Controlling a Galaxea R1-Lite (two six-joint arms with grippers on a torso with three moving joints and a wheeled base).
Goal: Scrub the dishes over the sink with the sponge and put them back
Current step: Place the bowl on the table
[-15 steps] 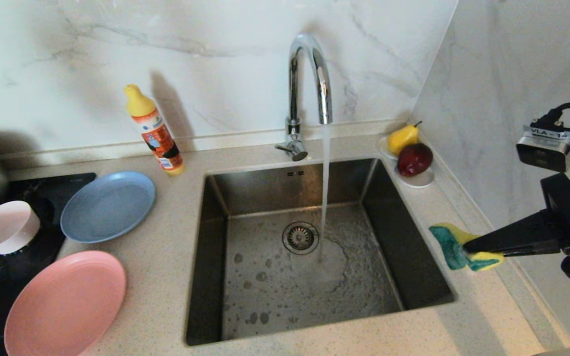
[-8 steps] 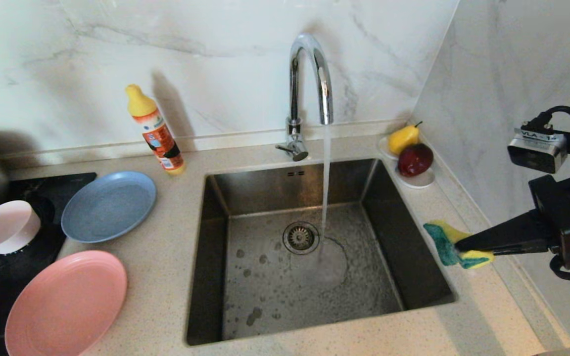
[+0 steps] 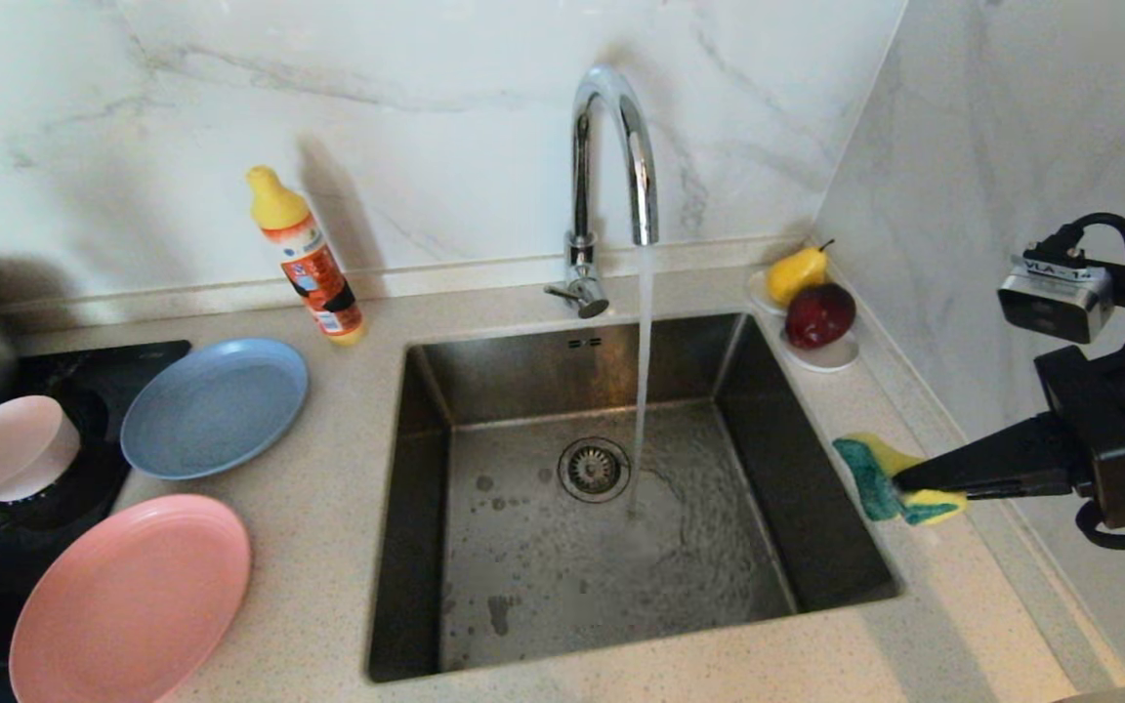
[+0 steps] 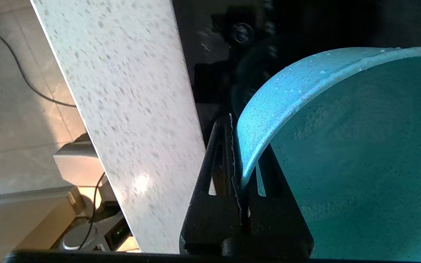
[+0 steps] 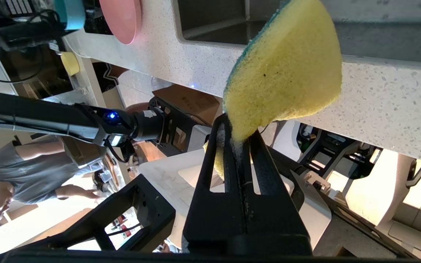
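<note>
- Marble-walled corner; speckled tabletop (image 3: 328,508) carries the sink (image 3: 816,547), its tap (image 3: 611,146) running onto the basin floor near the drain.
- Left of the sink: salmon-pink plate (image 3: 128,596) nearest the front edge, grey-blue plate (image 3: 214,407) behind it, pale pink bowl (image 3: 8,446) further left on the dark hob.
- Right of the sink: right gripper (image 3: 899,480) clamped on the sponge (image 3: 890,478), held above the rim.
- Risk: the sponge is pinched by one edge only; judged liable to fold or pull free under scrubbing pressure.
- Risk: the teal bowl (image 4: 342,157) is wet and held by its rim alone; it could slip or swing on the way down to the hob.
- Head view omits the left gripper (image 4: 241,171); only the left wrist view shows it closed on the teal bowl, just inside the tabletop's front edge.
</note>
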